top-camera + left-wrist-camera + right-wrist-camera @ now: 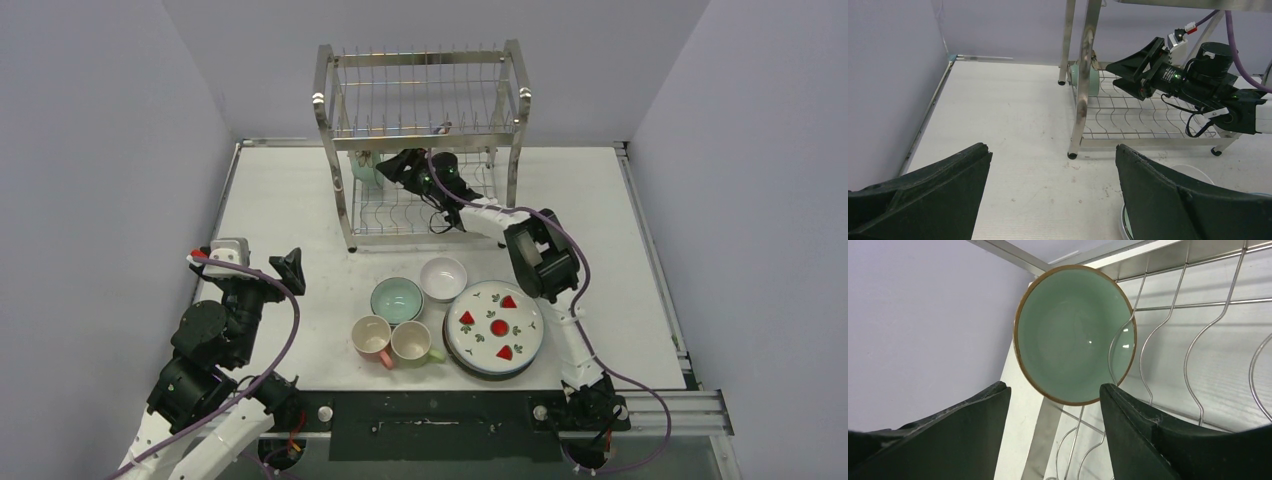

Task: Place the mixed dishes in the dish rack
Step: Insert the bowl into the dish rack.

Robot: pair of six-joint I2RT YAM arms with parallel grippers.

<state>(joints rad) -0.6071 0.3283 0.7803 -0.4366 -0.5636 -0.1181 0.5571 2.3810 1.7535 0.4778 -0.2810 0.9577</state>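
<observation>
Your left end effector (1052, 147) is spread wide at lower left. At lower centre of the table (290, 200) sit a pink mug (372, 338), a green mug (412, 342), two bowls (396, 298) and a strawberry plate (494, 326). At upper centre, your right end effector (1054, 386) is spread, pinching nothing. The racked bowl (1068, 330) stands on edge just beyond it, at the left end of the rack's (425, 60) lower tier.

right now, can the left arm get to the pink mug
Probably yes. The left gripper hangs open to the left of the pink mug, and nothing stands between them. The green mug and the plate sit on the mug's far side, out of the way.
</observation>
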